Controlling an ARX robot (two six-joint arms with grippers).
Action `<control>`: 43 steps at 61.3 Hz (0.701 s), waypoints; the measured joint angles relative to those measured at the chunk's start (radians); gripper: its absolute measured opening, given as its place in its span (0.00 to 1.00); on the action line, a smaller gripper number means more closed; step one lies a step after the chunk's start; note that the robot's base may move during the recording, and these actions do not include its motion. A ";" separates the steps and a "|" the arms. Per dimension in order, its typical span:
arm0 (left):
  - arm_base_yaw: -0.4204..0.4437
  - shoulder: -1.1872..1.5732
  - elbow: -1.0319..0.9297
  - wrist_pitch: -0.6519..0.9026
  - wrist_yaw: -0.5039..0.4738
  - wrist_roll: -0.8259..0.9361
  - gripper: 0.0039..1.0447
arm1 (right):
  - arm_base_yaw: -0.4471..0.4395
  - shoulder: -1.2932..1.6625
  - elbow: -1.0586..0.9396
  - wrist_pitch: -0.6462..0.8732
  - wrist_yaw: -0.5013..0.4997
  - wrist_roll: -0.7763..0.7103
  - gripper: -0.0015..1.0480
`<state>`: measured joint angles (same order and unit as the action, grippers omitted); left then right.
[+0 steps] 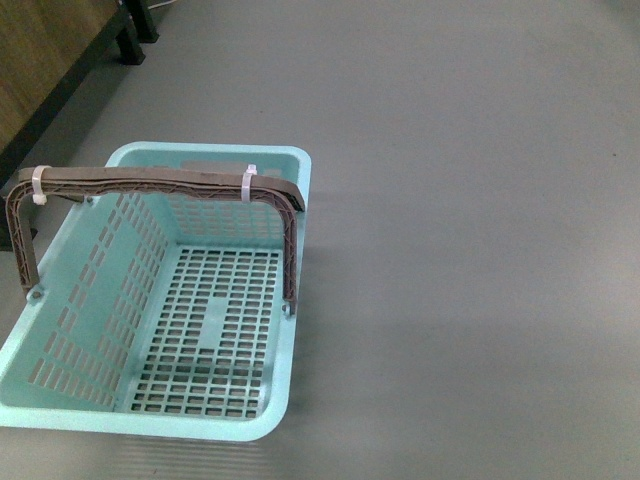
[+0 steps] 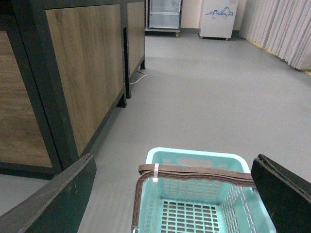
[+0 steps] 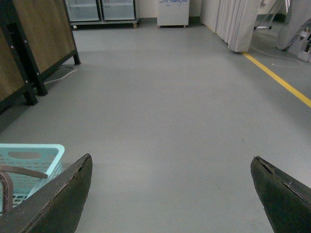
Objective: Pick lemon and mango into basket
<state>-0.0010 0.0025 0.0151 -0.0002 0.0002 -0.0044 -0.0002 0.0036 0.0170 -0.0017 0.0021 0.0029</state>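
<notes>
**Receptacle.** The basket (image 1: 150,425) stands upright on the grey floor (image 1: 480,250), at about 8 o'clock in the front view. It sits close in front of the robot and on its left-hand side. Its slotted bottom is bare, so no fruit is loaded. The handle (image 1: 150,180), bound with two white zip ties (image 1: 250,183), stands raised across the far half of the opening. The near half is therefore unobstructed from above, which is probably the better drop zone.

**Task items.** Neither the lemon nor the mango appears in any view, so their location cannot be stated. A wooden cabinet (image 1: 40,60) with a dark frame occupies the 10 o'clock corner of the front view. No fruit is visible on it or around it.

**Left gripper** (image 2: 175,158). It is released: the fingers (image 2: 58,204) are spread wide with nothing between them. Its wrist camera looks down over the basket, with the handle and far rim lying between the two fingers. The arm therefore hangs back from the receptacle, apart from it.

**Right gripper** (image 3: 171,159). It is also released and empty. It is held over bare floor, with the basket off to one side of its view.

**Assessment.** Both spread, unloaded tools suit a ready posture for the first pick, and the task appears to be at its start. The next action requires finding the fruit, since no current view covers it. When lowering items in, keep clear of the raised handle.
</notes>
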 joint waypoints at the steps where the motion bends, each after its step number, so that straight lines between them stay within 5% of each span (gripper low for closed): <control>1: 0.000 0.000 0.000 0.000 0.000 0.000 0.94 | 0.000 0.000 0.000 0.000 0.000 0.000 0.92; 32: 0.000 0.000 0.000 0.000 -0.001 -0.001 0.94 | 0.000 0.000 0.000 0.000 0.000 0.000 0.92; 38: -0.069 0.196 0.109 -0.212 -0.223 -0.233 0.94 | 0.000 0.000 0.000 0.000 0.000 0.000 0.92; 43: -0.055 0.418 0.175 -0.118 -0.200 -0.503 0.94 | 0.000 0.000 0.000 0.000 -0.001 0.000 0.92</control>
<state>-0.0559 0.4210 0.1902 -0.1181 -0.1997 -0.5072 -0.0002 0.0036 0.0170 -0.0017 0.0010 0.0029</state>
